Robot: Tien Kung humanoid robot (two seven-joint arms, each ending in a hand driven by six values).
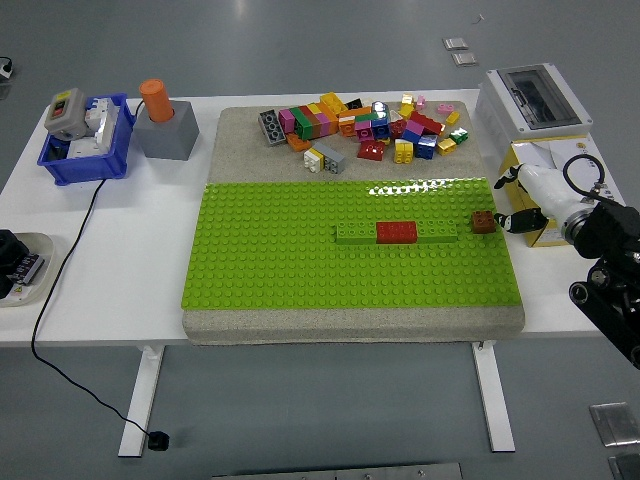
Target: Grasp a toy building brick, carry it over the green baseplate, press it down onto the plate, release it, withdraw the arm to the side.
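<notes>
The green baseplate (300, 260) lies on a grey mat in the middle of the table. A row of a green, a red (396, 231) and a green brick is pressed onto it right of centre. A small brown brick (484, 222) sits at the plate's right edge. My right hand (505, 203), white with dark fingertips, hovers just right of the brown brick, fingers spread and holding nothing; a small gap separates it from the brick. A pile of loose coloured bricks (365, 122) lies on the mat behind the plate. My left arm is out of view.
A white electrical box (530, 100) stands at the back right above a yellow-white carton (545, 160). A blue bin (85, 140) and a grey block with an orange knob (165, 125) stand at the back left. A cable (60, 280) crosses the left side.
</notes>
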